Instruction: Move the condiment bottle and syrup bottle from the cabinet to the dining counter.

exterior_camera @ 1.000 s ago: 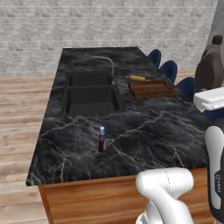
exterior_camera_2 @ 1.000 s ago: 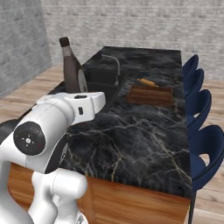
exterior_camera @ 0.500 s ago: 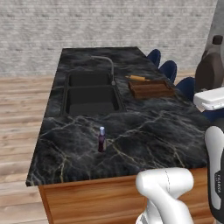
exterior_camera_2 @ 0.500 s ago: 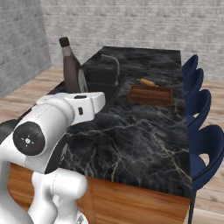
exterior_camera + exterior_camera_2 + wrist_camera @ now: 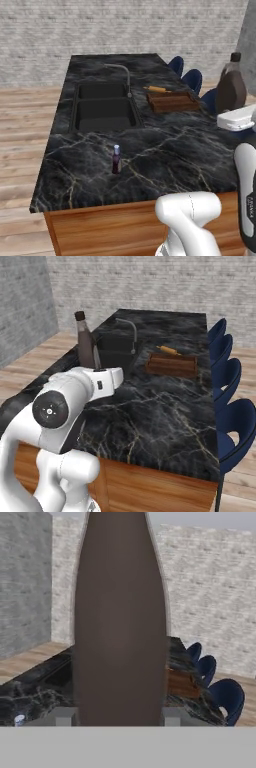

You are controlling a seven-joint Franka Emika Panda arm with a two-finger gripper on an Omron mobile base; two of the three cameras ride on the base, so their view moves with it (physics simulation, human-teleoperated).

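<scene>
Dining counter (image 5: 165,150), syrup bottle (image 5: 120,622) in jaws

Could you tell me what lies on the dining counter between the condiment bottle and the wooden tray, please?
Nothing stands between the condiment bottle and the wooden tray: in the left base view that stretch of the dining counter is bare black marble.

I'm seeing the condiment bottle (image 5: 116,159) standing on the dining counter (image 5: 170,145), before the sink (image 5: 104,106); tray (image 5: 171,101) sitting right.
</scene>
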